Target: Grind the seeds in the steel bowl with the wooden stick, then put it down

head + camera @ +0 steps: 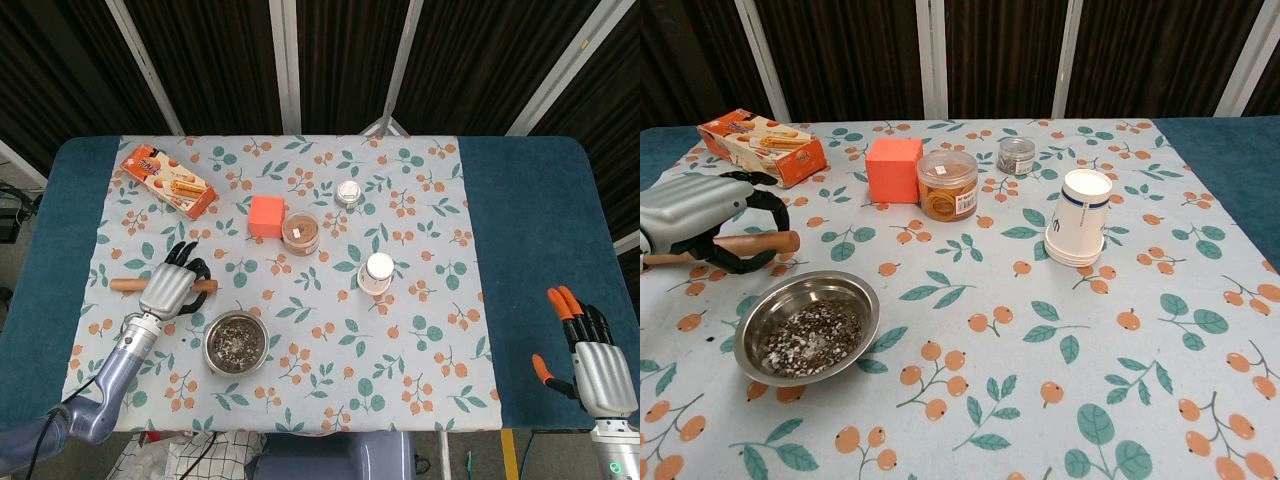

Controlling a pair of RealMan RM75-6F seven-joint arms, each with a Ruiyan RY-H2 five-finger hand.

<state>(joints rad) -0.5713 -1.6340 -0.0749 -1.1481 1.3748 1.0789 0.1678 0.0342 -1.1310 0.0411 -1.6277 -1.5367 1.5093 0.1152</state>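
The steel bowl (pixel 209 343) (pixel 856 298) stands on the flowered cloth near the front left, with dark seeds (pixel 237 345) (pixel 805 340) in it. Just behind and left of it, my left hand (pixel 170 288) (pixel 692 222) grips the wooden stick (pixel 124 284) (pixel 768 243), fingers curled round its middle. The stick lies level and low over the cloth, both ends showing beside the hand. My right hand (pixel 598 365) hangs at the far right over the blue table edge, fingers apart and holding nothing; the chest view does not show it.
A biscuit box (pixel 170 181) (pixel 762 146) lies at the back left. An orange cube (pixel 266 216) (pixel 892 170), a lidded snack jar (pixel 301 233) (pixel 947 185), a small jar (pixel 348 193) (pixel 1016 156) and stacked paper cups (pixel 377 272) (pixel 1084 230) stand mid-table.
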